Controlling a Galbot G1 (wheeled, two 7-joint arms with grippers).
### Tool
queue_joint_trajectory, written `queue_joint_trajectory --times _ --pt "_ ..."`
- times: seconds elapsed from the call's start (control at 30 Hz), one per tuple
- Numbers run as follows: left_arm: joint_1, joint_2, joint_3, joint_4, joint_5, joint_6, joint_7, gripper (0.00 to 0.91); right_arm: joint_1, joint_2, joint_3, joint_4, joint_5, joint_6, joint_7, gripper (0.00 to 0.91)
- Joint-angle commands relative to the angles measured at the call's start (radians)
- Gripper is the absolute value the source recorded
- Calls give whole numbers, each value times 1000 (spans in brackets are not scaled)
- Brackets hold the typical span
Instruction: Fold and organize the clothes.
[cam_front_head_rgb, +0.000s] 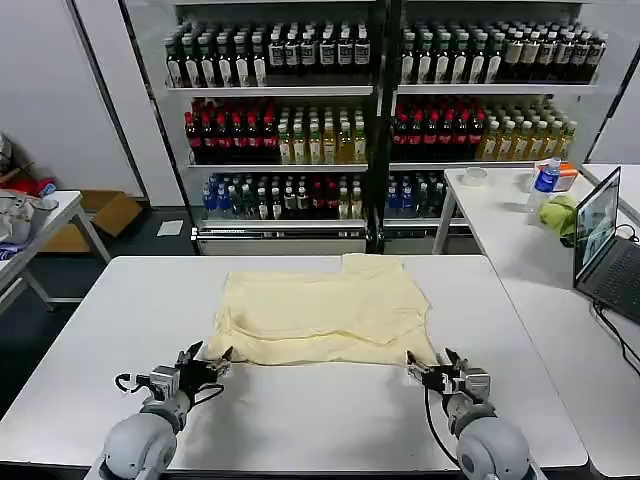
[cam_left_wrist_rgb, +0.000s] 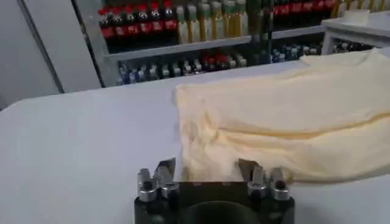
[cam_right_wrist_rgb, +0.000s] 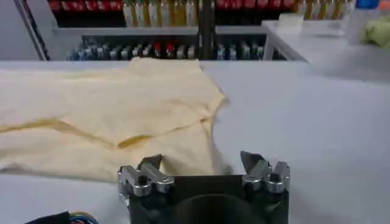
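Note:
The clothes are one pale cream-yellow T-shirt (cam_front_head_rgb: 325, 310) lying loosely folded on the white table (cam_front_head_rgb: 300, 420), its near hem facing me. My left gripper (cam_front_head_rgb: 210, 357) is closed at the shirt's near left corner. In the left wrist view the shirt (cam_left_wrist_rgb: 280, 115) has its hem edge lying between the closed fingers of the left gripper (cam_left_wrist_rgb: 207, 167). My right gripper (cam_front_head_rgb: 432, 364) stands open at the near right corner. The right wrist view shows the right gripper (cam_right_wrist_rgb: 201, 161) straddling the shirt (cam_right_wrist_rgb: 109, 109) at that corner. The left gripper holds the shirt's hem; the right gripper holds nothing.
Drink shelves (cam_front_head_rgb: 380, 120) line the back wall. A side table (cam_front_head_rgb: 520, 230) on the right carries a laptop (cam_front_head_rgb: 600, 235), a green cloth (cam_front_head_rgb: 558, 213) and a blue bottle (cam_front_head_rgb: 546, 180). Another table with a grey-white bundle (cam_front_head_rgb: 15, 215) stands at the left.

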Motion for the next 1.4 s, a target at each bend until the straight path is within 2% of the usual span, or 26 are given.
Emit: queue_joint_trajectory --times 0.03,0.33,0.57,0.9,1.13,1.27,1.3,1.4 --pt "-1 0 -2 12 1 -4 0 10 -16 7 5 -13 59 -15 14 0" --pt "15 6 -11 7 -13 5 3 10 -27 -1 6 13 54 -5 13 0" --pt "74 4 -33 -53 -24 -5 9 10 -102 -27 23 109 27 -3 11 0" --pt "255 -28 -78 -222 -11 -5 5 10 -296 -86 62 254 -24 1 3 0" --pt "393 -55 -94 -341 12 -12 -4 10 -442 -90 117 362 -68 5 -1 0" --pt "455 -51 -116 -389 19 -15 -4 20 -547 -101 129 407 -98 8 -2 0" --pt "464 -49 -122 -397 18 -14 -4 20 -571 -105 129 420 -140 17 -4 0" --pt "553 -17 -141 -445 0 -9 -7 20 -608 -111 145 440 -152 20 -4 0"
